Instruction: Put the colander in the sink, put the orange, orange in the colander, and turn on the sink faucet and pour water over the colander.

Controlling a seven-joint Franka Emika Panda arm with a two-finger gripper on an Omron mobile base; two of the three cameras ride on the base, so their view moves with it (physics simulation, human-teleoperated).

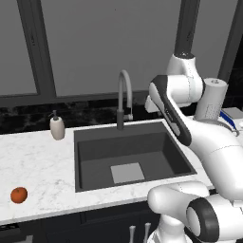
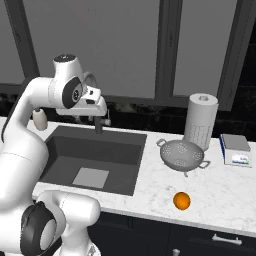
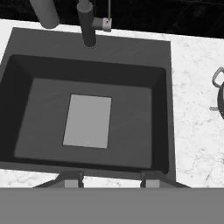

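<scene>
The silvery colander (image 2: 183,152) stands on the counter right of the dark sink (image 2: 100,150), and one of its loop handles shows at the hand view's right edge (image 3: 218,85). A bright orange (image 2: 181,200) lies in front of the colander. A darker orange (image 1: 19,194) rests on the counter far left of the sink (image 1: 95,156). The faucet (image 1: 124,90) arches over the basin's back rim, and its dark base (image 3: 89,26) shows from above. My gripper (image 3: 110,178) hangs open over the sink (image 3: 131,87), holding nothing.
A beige soap pump bottle (image 1: 57,127) stands left of the faucet. A paper towel roll (image 2: 201,121) rises behind the colander, with a small scale (image 2: 236,150) to its right. Dark windows back the counter.
</scene>
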